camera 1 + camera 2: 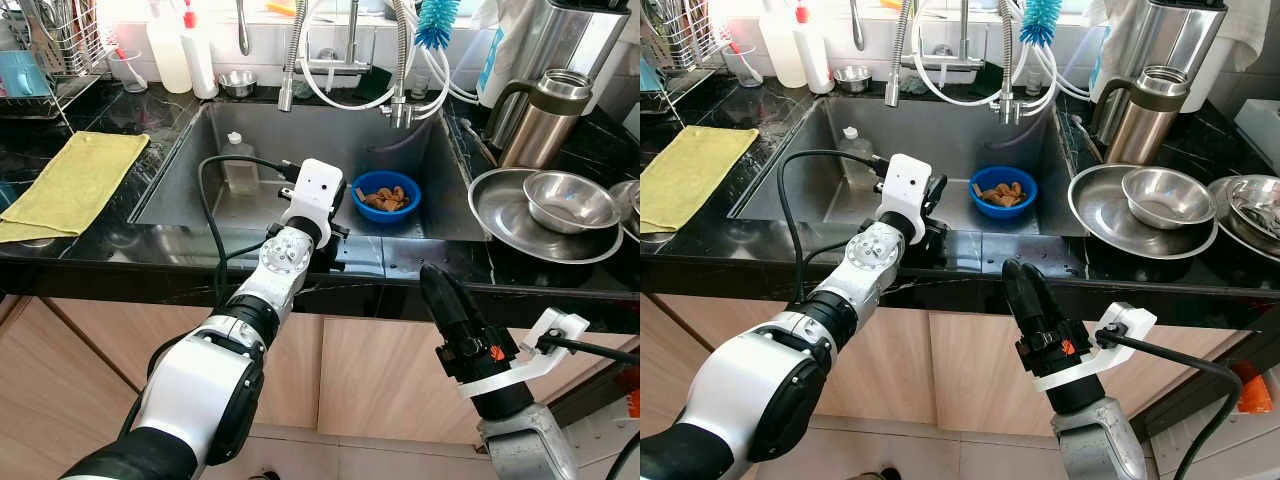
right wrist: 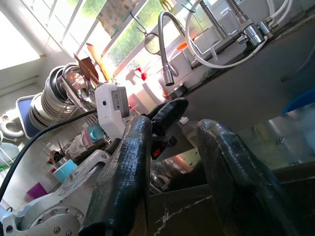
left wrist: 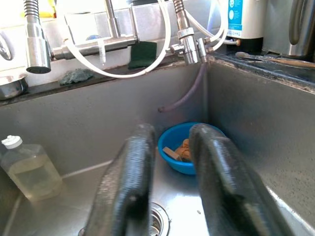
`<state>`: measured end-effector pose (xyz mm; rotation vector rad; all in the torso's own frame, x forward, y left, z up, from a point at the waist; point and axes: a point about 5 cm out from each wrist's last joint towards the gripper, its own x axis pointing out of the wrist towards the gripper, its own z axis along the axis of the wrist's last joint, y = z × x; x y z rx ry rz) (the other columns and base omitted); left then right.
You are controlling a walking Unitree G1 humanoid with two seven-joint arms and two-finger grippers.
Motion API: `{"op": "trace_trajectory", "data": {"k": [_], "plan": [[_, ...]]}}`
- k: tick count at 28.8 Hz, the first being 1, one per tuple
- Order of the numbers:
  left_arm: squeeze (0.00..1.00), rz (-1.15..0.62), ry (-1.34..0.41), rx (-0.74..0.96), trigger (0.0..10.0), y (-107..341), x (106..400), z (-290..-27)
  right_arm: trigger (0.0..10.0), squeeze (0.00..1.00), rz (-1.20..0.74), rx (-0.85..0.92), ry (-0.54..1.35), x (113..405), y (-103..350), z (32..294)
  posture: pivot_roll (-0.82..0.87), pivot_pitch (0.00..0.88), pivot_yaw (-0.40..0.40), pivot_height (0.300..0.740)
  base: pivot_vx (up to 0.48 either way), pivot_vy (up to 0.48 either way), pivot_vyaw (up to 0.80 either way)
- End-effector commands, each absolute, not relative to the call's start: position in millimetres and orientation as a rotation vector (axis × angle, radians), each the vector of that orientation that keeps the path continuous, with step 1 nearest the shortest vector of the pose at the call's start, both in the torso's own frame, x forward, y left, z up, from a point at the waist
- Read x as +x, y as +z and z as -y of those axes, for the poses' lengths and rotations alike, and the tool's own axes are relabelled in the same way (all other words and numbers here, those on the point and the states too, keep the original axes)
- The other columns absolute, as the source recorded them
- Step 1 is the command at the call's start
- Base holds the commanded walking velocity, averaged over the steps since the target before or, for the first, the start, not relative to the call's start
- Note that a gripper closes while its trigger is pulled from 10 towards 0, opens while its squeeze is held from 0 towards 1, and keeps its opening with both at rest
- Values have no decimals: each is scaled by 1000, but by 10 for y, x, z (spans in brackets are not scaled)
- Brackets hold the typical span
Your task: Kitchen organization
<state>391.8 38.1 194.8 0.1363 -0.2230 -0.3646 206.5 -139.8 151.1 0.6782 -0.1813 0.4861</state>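
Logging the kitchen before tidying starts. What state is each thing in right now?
blue bowl: upright in the sink, holding brown scraps.
clear bottle: upright in the sink, capped.
yellow cloth: spread flat on the counter.
steel bowl: upright in a steel pan.
left gripper: open, empty, over the sink.
right gripper: open, empty, in front of the counter edge.

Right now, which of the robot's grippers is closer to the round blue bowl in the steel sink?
Left. The left gripper reaches over the sink's front edge toward the blue bowl; the right gripper is in front of the counter edge.
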Motion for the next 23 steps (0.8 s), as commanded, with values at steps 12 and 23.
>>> {"op": "trace_trajectory", "data": {"k": [12,23], "plan": [[0,389,-404,185,10000,2206,3938,-529,10000,0,171,570,316,2206,1489,1545,9,65,12,740,0,0,0],[0,520,-374,384,10000,2302,3902,-1231,10000,0,186,436,275,2239,1597,1543,32,37,26,740,0,0,0]]}}
